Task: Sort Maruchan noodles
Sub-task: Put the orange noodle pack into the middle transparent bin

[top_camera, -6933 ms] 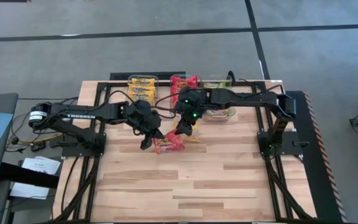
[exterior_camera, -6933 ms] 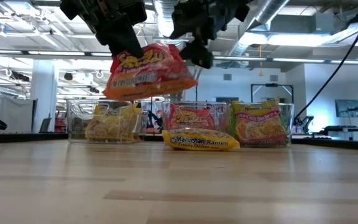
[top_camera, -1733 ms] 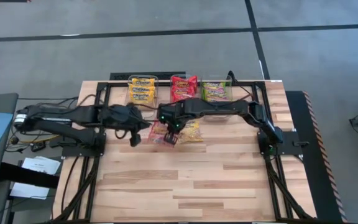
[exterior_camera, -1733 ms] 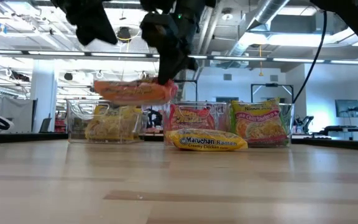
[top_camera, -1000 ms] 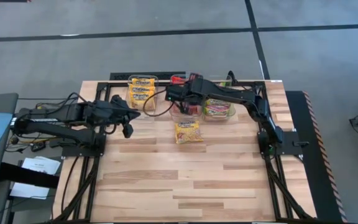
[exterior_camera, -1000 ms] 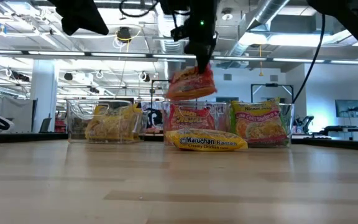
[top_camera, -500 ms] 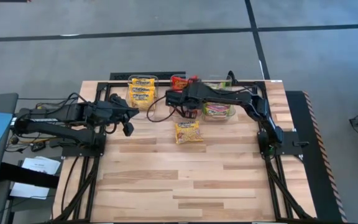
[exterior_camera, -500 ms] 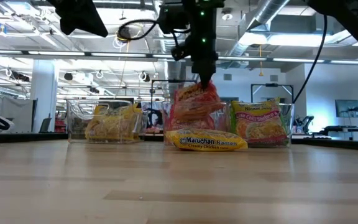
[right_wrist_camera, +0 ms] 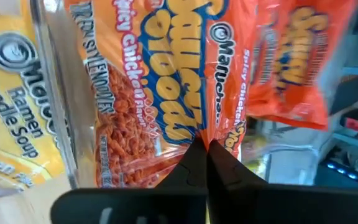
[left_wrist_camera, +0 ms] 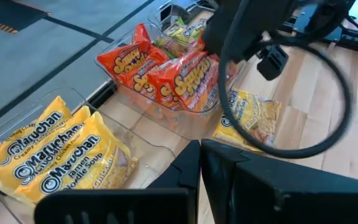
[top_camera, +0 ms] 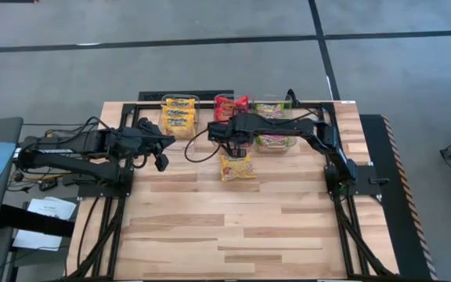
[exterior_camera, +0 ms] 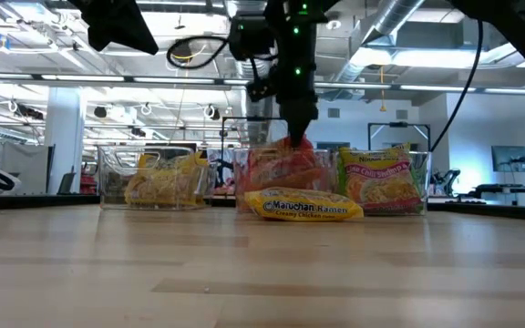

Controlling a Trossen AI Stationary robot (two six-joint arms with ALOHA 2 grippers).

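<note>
I am lowering the right end effector (right_wrist_camera: 201, 149), clamped on the red packet (right_wrist_camera: 166, 81), into the middle bin (top_camera: 227, 133) at 12 o'clock, releasing only once seated.

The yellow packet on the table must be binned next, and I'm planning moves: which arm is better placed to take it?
Left: its gripper is shut, empty and hovers near the yellow bin. The right gripper grips a red packet.
</note>
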